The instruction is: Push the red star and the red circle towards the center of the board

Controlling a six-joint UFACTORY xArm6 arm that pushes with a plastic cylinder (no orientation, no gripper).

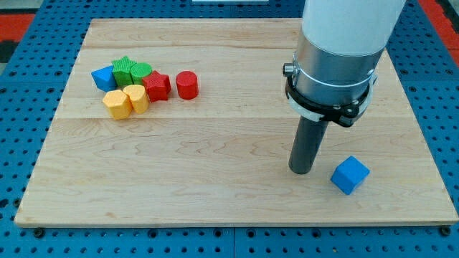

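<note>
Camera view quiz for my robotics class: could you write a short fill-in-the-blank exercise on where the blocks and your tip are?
1. My tip stands just left of the ____ cube.
2. The red circle sits immediately to the view's ____ of the red star.
3. The number of yellow blocks in the cluster is ____.

Missing words: blue; right; two

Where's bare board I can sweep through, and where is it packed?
Bare: the board's middle, between the red circle and my tip, plus the whole bottom strip. Packed: the view's upper left, where the red star, blue block, two green blocks and two yellow blocks huddle. A blue cube sits right of my tip.
</note>
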